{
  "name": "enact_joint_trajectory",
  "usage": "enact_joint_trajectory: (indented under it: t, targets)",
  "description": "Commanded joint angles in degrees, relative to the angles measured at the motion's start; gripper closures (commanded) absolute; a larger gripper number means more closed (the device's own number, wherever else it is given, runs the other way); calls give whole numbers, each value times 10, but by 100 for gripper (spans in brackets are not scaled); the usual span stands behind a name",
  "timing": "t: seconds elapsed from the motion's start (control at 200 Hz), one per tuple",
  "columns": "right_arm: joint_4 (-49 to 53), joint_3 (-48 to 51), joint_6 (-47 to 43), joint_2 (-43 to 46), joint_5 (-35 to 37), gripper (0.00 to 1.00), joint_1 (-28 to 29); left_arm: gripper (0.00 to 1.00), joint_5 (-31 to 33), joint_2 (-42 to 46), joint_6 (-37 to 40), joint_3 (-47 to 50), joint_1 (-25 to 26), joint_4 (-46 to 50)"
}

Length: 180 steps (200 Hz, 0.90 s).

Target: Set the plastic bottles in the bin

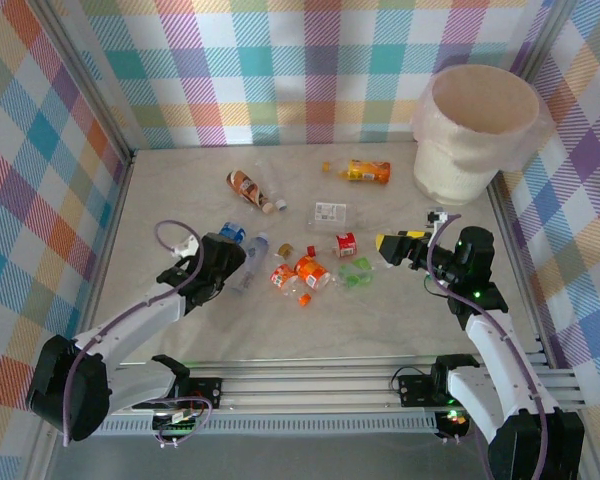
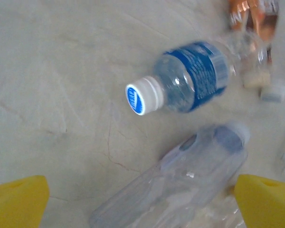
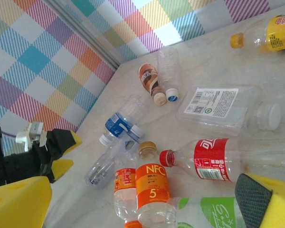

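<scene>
Left gripper (image 2: 142, 202), released, jaws spread to straddle the clear bottle (image 2: 194, 161), well apart from the bin (image 1: 460, 172); right gripper (image 3: 142, 204), nearer the bin, gapes empty.

You are working in a lab test cell: plaid cloth walls (image 1: 280, 70) enclose the table (image 1: 180, 320) on three sides, metal posts (image 1: 85, 80) stand at its far corners, and an aluminium rail (image 1: 320, 385) runs along its near edge.

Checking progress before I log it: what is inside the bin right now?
In the top view, the open mouth of the bin reveals pale bag lining and no bottle. Its near wall covers the lower inside, so anything lying deep there cannot be seen.
</scene>
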State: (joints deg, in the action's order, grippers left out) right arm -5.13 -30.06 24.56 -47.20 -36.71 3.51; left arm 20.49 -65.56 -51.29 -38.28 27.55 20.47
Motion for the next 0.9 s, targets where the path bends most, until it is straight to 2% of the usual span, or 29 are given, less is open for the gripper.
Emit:
enact_joint_trajectory:
  t: [0.0,0.14,0.44,0.69,0.895]
  targets:
    - [-15,-15,-19,-6,-8,0,6,0,-71,-46,258,-52,-3,74]
    - [-27,-18,-17,-18,-6,0,6,2,-95,-132,317,-107,1,128]
    - [-41,-22,-17,-32,-7,0,8,19,-138,-215,349,-128,5,128]
    - [-47,-23,-13,-35,-6,0,11,26,-150,-236,340,-126,6,122]
    - [-46,-31,-3,-39,-1,0,17,39,-166,-238,349,-124,12,108]
